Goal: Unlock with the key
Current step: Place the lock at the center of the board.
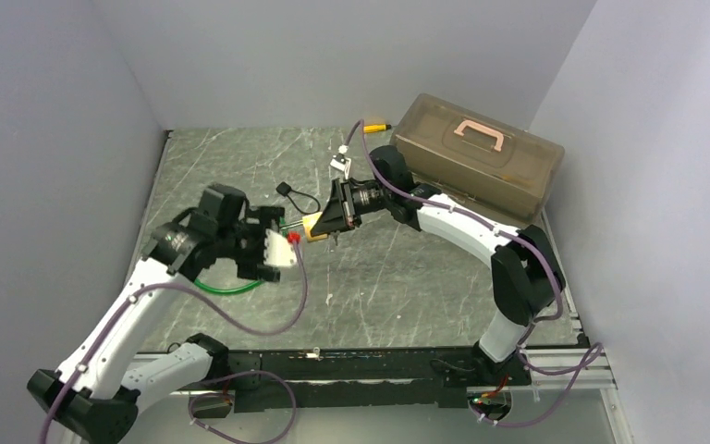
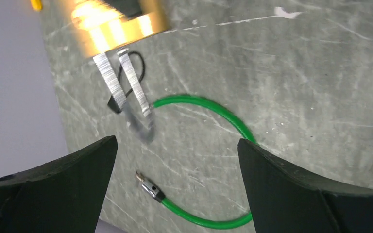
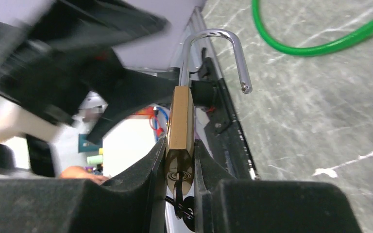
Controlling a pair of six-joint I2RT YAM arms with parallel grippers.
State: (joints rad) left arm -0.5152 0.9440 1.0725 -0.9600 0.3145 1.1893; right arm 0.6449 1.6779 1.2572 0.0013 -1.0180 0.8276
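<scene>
The right end effector point(image 3: 179, 145) is clamped flat on the brass padlock point(image 3: 180, 116). It holds the padlock in the air over the middle of the worktop point(image 1: 407, 277), a little toward its left edge. The keyhole end sits between the pads and the shackle point(image 3: 213, 34) points out toward the other arm, which leaves both ends reachable.

The left end effector point(image 2: 176, 143) is spread wide with nothing between its fingers, just beside the padlock on the shackle side. Only the right wrist view settles the lock's condition: the shackle's free end stands clear of the body, so I judge it unlocked.

That view also shows the key point(image 3: 178, 190), a thin dark sliver edge-on in the keyhole, apparently seated. From above it is only a speck under the padlock.

The left wrist view shows what the others barely catch — the green cable point(image 2: 189, 97) lies loose on the worktop below, toward the near-left corner. Its metal tip is free and well apart from the blurred shackle.
</scene>
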